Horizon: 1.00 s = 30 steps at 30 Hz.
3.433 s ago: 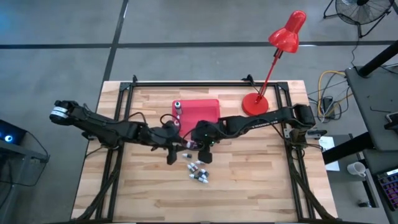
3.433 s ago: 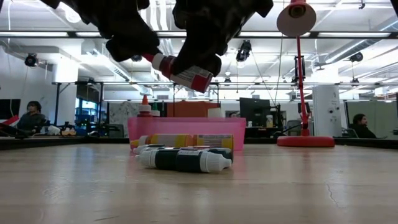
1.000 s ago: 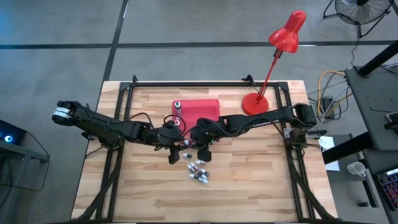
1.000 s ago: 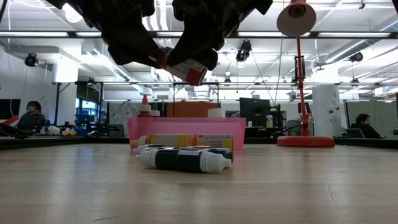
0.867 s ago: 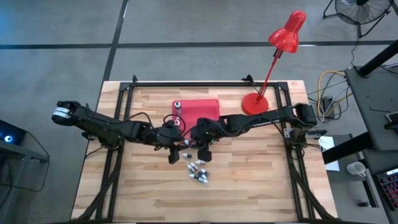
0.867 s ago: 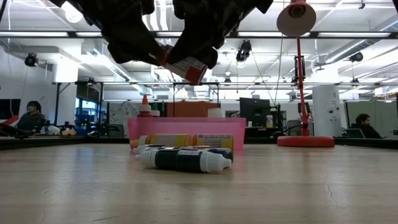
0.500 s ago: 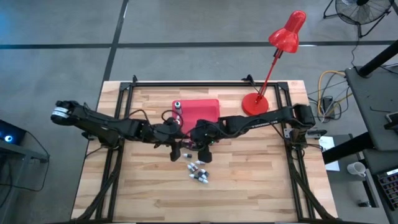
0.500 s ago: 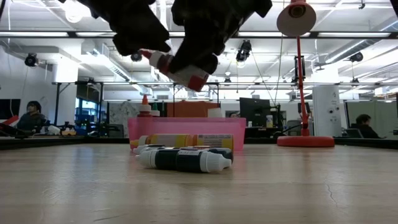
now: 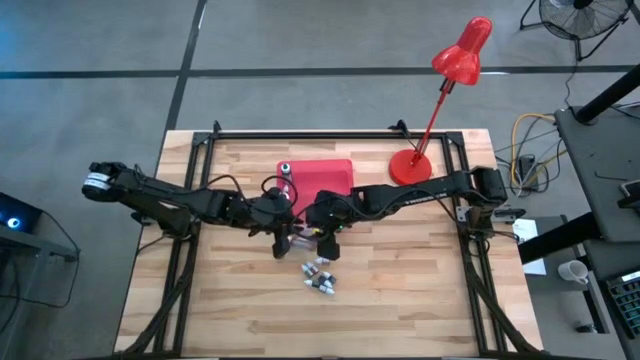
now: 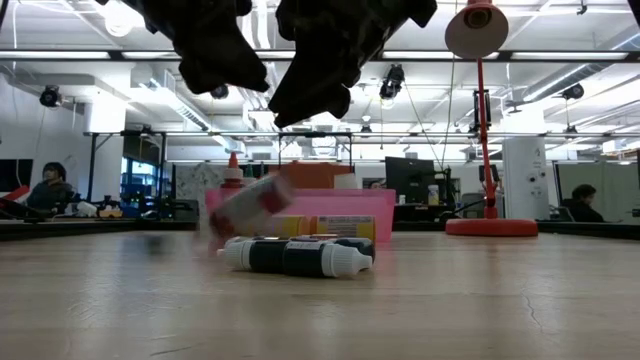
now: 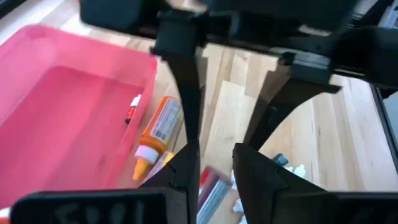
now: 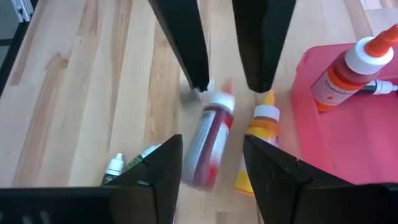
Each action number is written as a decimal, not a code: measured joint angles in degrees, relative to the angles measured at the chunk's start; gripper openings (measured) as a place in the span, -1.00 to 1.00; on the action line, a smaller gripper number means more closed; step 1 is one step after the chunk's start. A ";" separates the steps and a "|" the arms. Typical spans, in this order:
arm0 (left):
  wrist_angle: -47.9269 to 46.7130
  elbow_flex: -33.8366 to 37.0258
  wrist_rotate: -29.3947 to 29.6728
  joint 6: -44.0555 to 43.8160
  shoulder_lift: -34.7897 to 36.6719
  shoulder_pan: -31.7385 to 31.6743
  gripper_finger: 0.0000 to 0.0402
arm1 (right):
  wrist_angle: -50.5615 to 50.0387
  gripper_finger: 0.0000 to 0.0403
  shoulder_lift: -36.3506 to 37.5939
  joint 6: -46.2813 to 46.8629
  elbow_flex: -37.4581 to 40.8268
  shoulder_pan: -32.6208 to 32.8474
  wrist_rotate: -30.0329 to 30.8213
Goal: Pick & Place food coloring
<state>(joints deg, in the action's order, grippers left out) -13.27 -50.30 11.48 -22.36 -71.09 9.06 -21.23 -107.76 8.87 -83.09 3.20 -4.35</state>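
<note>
A red-and-white food coloring bottle (image 12: 208, 146) shows blurred and tilted, low over the table in front of the red tray (image 9: 330, 180), below both grippers (image 10: 250, 205). My left gripper (image 11: 214, 165) and my right gripper (image 12: 208, 165) face each other above it, both open with nothing between their fingers. An orange bottle (image 12: 258, 146) lies on its side beside the tray. Another orange bottle (image 12: 345, 71) stands upright in the tray. Several dark bottles (image 9: 320, 277) lie on their sides in a heap nearer the front.
A red desk lamp (image 9: 410, 165) stands on its round base at the back right. Black frame rails (image 9: 190, 260) run along the table's left and right sides. Bare wood lies at the front and on both sides of the heap.
The red-and-white bottle was held aloft between the two grippers, with its body in the right one and its cap by the left one. It has come free and dropped toward the table in front of the tray. The right gripper's fingers have opened.
</note>
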 joint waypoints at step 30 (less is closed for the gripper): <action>4.98 19.99 1.60 11.38 0.24 0.39 -0.35 | -4.72 -0.20 0.00 -1.96 -0.04 0.02 -0.76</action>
<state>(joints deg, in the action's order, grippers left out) -8.29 -30.30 13.07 -10.97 -70.85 9.45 -25.96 -107.77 6.91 -83.13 3.22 -5.10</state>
